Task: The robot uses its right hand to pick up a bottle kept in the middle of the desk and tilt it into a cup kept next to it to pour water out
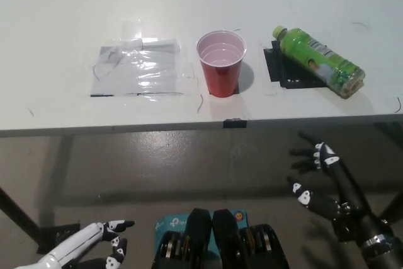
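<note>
The green plastic bottle lies on its side on the white tabletop, right of the upright red plastic cup. Below the edge, the black right hand hangs spread, empty. The white left hand rests low, fingers apart.

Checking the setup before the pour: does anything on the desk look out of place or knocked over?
Yes. The green bottle lies on its side across its black table mark instead of standing, right of the upright red cup. No spill shows. The right hand is below the desk edge, open; the left hand rests at lower left.
</note>
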You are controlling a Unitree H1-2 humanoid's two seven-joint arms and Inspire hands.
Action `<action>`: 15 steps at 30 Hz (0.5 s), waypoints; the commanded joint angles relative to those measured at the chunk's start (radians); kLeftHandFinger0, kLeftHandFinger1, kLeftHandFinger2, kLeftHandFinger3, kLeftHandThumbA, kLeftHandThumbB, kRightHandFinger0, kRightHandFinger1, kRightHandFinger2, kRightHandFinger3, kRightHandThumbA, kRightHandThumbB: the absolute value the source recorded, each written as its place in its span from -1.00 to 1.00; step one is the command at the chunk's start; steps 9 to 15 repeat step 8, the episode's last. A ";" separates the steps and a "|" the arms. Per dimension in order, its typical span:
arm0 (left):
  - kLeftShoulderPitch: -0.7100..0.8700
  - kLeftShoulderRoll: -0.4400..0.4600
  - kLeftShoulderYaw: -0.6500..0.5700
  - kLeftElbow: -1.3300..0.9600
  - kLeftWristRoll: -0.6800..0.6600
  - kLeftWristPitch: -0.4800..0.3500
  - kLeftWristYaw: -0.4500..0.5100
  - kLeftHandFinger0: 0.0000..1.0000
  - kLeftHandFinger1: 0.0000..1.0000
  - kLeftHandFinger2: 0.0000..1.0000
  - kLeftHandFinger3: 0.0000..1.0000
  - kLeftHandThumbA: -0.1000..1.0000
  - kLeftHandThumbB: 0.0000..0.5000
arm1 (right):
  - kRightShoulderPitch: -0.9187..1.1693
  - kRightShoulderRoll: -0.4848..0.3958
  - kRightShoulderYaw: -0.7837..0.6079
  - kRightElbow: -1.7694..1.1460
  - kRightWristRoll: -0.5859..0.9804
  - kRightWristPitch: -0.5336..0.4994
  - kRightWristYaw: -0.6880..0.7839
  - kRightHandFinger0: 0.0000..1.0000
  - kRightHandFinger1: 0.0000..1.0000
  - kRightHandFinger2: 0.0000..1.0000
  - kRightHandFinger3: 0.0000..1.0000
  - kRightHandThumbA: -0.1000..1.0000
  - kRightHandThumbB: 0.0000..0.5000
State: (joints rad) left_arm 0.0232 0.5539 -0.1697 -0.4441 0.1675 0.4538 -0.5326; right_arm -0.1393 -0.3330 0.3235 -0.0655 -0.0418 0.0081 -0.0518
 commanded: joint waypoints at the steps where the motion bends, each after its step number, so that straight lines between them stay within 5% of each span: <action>1: -0.031 0.035 0.008 -0.019 -0.004 0.016 -0.011 1.00 1.00 1.00 1.00 1.00 0.53 | -0.061 -0.036 -0.012 -0.083 0.123 0.054 0.189 0.29 0.29 0.44 0.94 0.25 0.24; 4: -0.037 0.036 0.010 -0.015 -0.009 0.009 -0.009 1.00 1.00 1.00 1.00 0.99 0.52 | -0.069 -0.040 -0.020 -0.081 0.081 0.063 0.192 0.18 0.24 0.47 0.97 0.40 0.37; 15: -0.038 0.038 0.008 -0.015 -0.010 0.010 -0.011 1.00 1.00 1.00 1.00 1.00 0.56 | -0.069 -0.042 -0.025 -0.090 0.045 0.086 0.197 0.23 0.29 0.51 0.98 0.43 0.36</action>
